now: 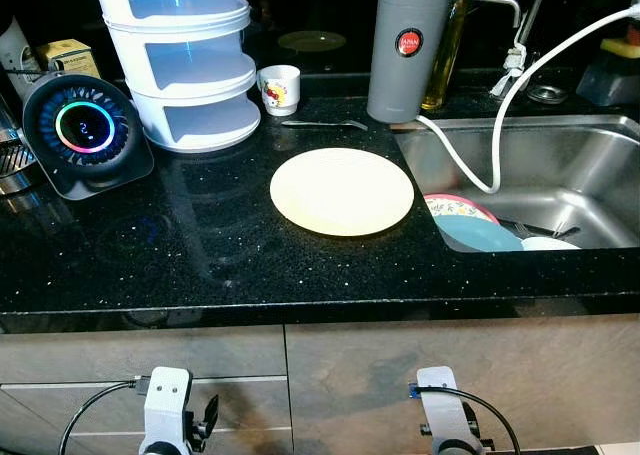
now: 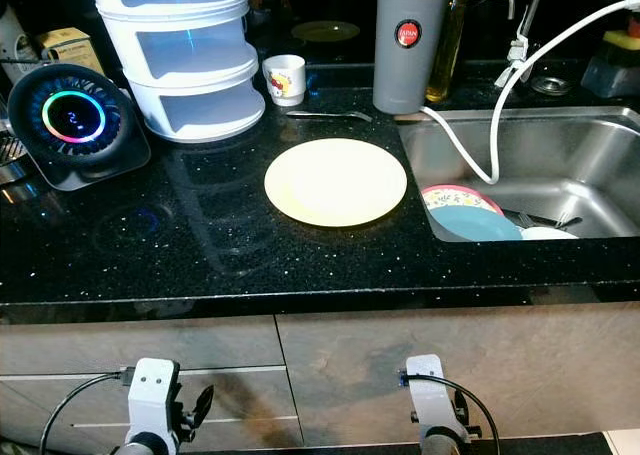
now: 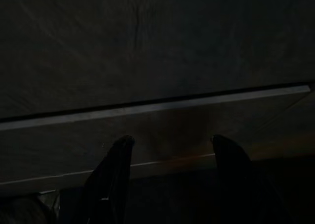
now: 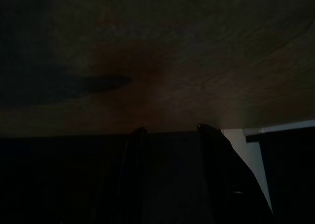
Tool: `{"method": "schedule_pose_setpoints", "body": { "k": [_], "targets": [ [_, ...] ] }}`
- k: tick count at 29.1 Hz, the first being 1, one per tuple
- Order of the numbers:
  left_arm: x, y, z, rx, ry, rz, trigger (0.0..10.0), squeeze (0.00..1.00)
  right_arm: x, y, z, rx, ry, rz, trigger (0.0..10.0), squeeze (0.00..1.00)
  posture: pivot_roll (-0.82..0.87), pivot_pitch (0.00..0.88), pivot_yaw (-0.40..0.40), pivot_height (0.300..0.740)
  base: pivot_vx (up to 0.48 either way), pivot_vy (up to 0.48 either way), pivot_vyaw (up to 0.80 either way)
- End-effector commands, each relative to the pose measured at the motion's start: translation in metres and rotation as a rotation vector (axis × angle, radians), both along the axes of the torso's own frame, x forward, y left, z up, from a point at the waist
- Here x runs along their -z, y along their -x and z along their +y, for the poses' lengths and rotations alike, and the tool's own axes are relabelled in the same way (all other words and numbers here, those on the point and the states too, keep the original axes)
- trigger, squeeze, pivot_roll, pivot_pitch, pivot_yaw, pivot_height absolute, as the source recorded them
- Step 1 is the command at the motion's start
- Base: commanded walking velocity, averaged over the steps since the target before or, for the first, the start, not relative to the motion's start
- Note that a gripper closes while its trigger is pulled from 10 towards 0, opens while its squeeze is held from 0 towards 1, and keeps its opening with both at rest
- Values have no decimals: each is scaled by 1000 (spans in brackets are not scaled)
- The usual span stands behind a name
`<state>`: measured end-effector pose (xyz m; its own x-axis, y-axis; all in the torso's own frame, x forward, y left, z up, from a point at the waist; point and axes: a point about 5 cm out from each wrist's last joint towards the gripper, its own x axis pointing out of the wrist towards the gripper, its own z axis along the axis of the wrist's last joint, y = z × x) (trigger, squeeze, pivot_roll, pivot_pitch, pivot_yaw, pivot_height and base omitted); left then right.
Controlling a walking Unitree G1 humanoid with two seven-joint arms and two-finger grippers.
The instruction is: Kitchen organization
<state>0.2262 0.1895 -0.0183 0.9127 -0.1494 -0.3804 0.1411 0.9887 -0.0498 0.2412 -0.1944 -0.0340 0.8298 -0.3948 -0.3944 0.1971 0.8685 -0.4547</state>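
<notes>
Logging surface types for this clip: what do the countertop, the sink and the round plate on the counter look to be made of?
Countertop: black polished stone, perhaps granite or quartz; glossy, with pale flecks and reflections.
Sink: brushed stainless steel by its grey metallic sheen.
Plate: pale yellow, smooth and matte; ceramic or melamine, the look leaves it open.

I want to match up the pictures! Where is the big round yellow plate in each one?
Left eye view: the round pale yellow plate lies in the middle of the black counter, left of the steel sink.
Right eye view: same spot, plate and sink beside it.
Left wrist view: dark cabinet front, no plate.
Right wrist view: dark cabinet, no plate.
Shared landmark: the tall grey canister behind the plate.
</notes>
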Motion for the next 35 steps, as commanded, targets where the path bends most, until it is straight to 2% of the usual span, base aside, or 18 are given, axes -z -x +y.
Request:
{"method": "schedule_pose_setpoints", "body": {
  "k": [1,4,11,15,21,35],
  "targets": [
    [3,4,-2,5,-4,14,10000,0,4,6,2,-13,-2,13,10000,0,-9,145,18,740,0,0,0],
    [3,4,-3,12,-11,14,10000,0,7,12,-2,3,-7,19,10000,0,-14,146,8,740,0,0,0],
    [1,1,-5,7,-2,-7,10000,0,8,12,1,-18,-6,26,10000,0,-13,146,2,740,0,0,0],
    [-1,-2,-6,7,3,-11,10000,0,5,4,8,-41,-11,22,10000,0,-10,158,5,740,0,0,0],
    [-1,-3,-6,4,3,-9,10000,0,3,1,10,-33,-18,17,10000,0,-11,160,3,740,0,0,0],
    [0,-2,-5,9,3,-1,10000,0,4,6,6,-5,-15,0,10000,0,-12,150,2,740,0,0,0]
  ]
}}
